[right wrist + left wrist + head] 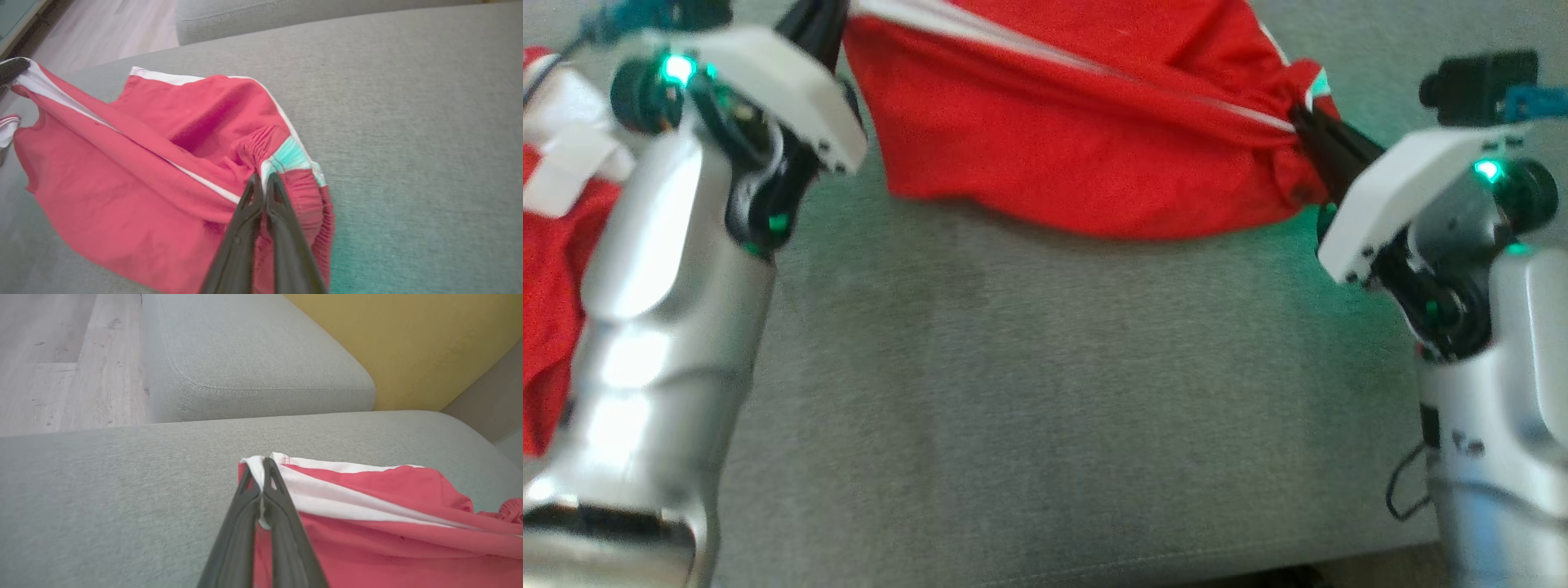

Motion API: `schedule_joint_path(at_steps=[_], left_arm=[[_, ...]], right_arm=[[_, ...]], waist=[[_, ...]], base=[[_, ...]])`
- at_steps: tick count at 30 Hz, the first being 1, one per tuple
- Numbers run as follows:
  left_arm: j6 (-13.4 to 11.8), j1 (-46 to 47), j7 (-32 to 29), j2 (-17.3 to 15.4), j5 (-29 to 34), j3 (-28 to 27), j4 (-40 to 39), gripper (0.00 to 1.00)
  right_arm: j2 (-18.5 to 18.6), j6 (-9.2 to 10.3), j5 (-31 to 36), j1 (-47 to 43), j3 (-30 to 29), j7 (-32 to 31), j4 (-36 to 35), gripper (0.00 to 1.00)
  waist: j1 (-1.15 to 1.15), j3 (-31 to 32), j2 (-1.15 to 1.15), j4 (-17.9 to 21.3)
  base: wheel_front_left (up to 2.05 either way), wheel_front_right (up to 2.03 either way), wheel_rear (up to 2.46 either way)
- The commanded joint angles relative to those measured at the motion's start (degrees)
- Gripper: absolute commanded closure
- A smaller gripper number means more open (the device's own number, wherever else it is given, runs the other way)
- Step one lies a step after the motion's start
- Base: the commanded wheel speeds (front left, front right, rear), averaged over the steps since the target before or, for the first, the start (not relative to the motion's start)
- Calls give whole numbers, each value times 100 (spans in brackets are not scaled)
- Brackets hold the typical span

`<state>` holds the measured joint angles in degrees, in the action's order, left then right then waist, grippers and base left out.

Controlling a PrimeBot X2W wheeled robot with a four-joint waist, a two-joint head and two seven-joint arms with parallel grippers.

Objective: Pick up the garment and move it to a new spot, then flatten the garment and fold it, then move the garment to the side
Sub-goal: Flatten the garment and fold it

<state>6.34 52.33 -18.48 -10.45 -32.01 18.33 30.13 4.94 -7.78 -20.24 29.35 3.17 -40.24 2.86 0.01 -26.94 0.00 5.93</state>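
The garment [1078,139] is a pair of red shorts with white side stripes and a gathered waistband. It is stretched between both grippers over the grey sofa cushion [1045,392], and its lower edge sags toward the cushion. My left gripper [827,20] is shut on a white-trimmed hem corner, which the left wrist view shows pinched between the fingertips [261,467] with red cloth [367,522] trailing right. My right gripper [1305,122] is shut on the elastic waistband [286,163] beside a turquoise patch, the fingers closed together [263,181].
Another red and white cloth [556,245] lies at the left edge, partly behind my left forearm. A second grey cushion [245,355], a yellow backrest [408,343] and wooden floor [61,363] lie beyond. The cushion's front edge runs along the bottom of the head view.
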Motion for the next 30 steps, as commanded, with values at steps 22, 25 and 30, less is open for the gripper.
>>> schedule_joint_path(at_steps=[22, 25, 30], left_arm=[[113, 1793, 586, -55, -707, 456, 2535, 0], [113, 1681, 1172, -102, -748, 595, 2358, 0], [-78, 1226, 2680, -237, -440, 640, 2160, 0]], right_arm=[[-134, 30, -568, 1434, 678, 2218, 1738, 0], [77, 30, -580, 1223, 765, 2975, 1656, 0], [430, 30, -244, 677, 755, 4319, 1424, 0]], waist=[[-1, -413, 0, 701], [-1, -390, 0, 566], [-1, -232, 0, 352]], base=[[0, 0, 0], [0, 0, 0], [0, 0, 0]])
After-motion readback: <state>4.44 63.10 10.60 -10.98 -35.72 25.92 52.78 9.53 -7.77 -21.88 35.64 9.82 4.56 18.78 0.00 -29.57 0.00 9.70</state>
